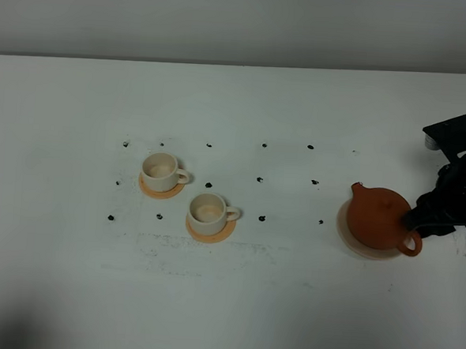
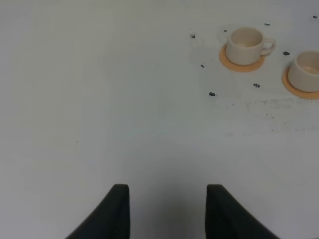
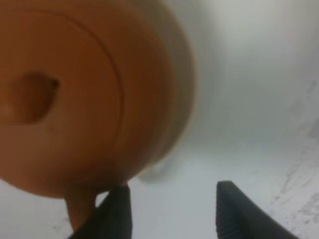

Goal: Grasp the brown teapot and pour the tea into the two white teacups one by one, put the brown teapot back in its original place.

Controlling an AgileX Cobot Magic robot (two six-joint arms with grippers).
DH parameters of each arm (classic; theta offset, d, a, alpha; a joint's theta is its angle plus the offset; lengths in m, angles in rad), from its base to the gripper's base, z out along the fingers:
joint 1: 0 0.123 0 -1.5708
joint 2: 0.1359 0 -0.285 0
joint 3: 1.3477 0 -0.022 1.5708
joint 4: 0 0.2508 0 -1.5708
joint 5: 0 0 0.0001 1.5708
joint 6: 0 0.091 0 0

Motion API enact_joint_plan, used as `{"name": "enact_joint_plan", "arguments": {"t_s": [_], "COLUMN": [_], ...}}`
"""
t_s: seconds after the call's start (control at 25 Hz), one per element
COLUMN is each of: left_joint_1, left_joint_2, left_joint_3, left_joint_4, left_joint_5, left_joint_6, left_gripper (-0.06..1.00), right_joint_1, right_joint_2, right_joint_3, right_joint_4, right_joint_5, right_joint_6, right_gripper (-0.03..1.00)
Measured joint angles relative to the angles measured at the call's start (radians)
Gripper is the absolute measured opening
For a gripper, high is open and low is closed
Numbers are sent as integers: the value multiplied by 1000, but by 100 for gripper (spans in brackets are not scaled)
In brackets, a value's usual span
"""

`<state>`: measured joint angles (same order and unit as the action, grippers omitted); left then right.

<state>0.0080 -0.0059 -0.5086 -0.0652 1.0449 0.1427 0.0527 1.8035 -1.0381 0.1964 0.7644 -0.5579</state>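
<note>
Exterior high, right side: brown teapot (image 1: 377, 217) upright on round beige disc (image 1: 351, 245). Right gripper (image 3: 172, 185) at its loop handle (image 1: 409, 245), jaws apart, handle just beside one finger, nothing clamped. Far white teacup (image 1: 160, 170) and near white teacup (image 1: 209, 213) on orange coasters (image 1: 213, 238), well apart from teapot. Left gripper (image 2: 167, 186) parted, empty, above white table (image 2: 99, 99).

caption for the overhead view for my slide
right gripper at the handle of the brown teapot on its beige disc, two white cups on orange coasters further left
</note>
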Motion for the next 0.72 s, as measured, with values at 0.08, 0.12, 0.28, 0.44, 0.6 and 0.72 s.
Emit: {"name": "enact_joint_plan", "arguments": {"t_s": [0.08, 0.12, 0.28, 0.44, 0.6, 0.72], "left_joint_1": [0, 0, 0, 0, 0, 0], "left_joint_2": [0, 0, 0, 0, 0, 0], "left_joint_3": [0, 0, 0, 0, 0, 0], "left_joint_4": [0, 0, 0, 0, 0, 0], "left_joint_5": [0, 0, 0, 0, 0, 0], "left_joint_6": [0, 0, 1, 1, 1, 1], "left_gripper": [37, 37, 37, 37, 37, 37], "right_joint_1": [0, 0, 0, 0, 0, -1], "right_joint_2": [0, 0, -1, -3, -36, -83], "right_joint_3": [-16, -27, -54, -54, -54, -54], "right_joint_4": [9, 14, 21, 4, -27, -34], "right_joint_5": [29, 42, 76, 81, 81, 85], "right_joint_6": [4, 10, 31, 45, 54, 57], "right_gripper": [38, 38, 38, 38, 38, 38]}}
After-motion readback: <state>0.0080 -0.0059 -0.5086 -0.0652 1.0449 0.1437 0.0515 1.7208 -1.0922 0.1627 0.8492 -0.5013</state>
